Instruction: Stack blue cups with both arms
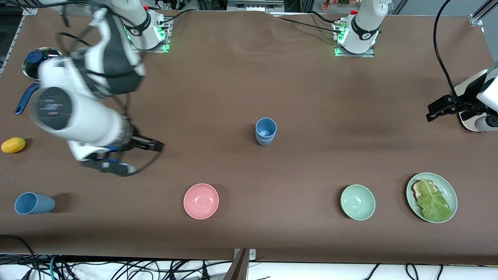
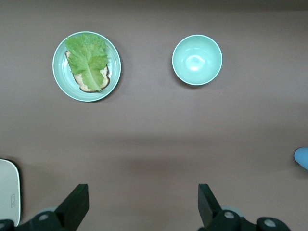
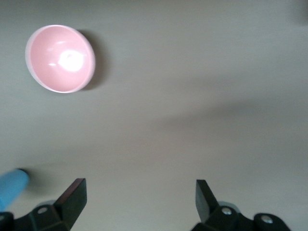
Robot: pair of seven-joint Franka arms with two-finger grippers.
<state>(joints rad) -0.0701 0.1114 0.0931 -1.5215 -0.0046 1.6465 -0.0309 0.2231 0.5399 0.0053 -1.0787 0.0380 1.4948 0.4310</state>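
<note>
The left pincer (image 2: 143, 204) is hanging with its fingers (image 2: 77, 204) spread wide over the bare brown bench (image 2: 154, 144). A pale green bowl (image 2: 197, 59) is sitting near a green plate (image 2: 86, 66) carrying lettuce (image 2: 88, 57) on toast. A blue cup (image 2: 302, 158) is peeking in at the edge.

Two blue cups are stacked (image 1: 266, 131) near the middle of the table. They stand upright, one pushed down inside the other, with the open mouth facing up. They are dusty blue, smooth, with no handle, and a bit narrower at the bottom. A third blue cup (image 1: 34, 203) lies on its side, well apart from the stack, at about 8 o'clock from it, close to the right arm's end of the table and nearer to the front camera. Its open mouth points toward that end of the table. It looks just like the other two. A bit of the stack shows in the right wrist view.
</note>
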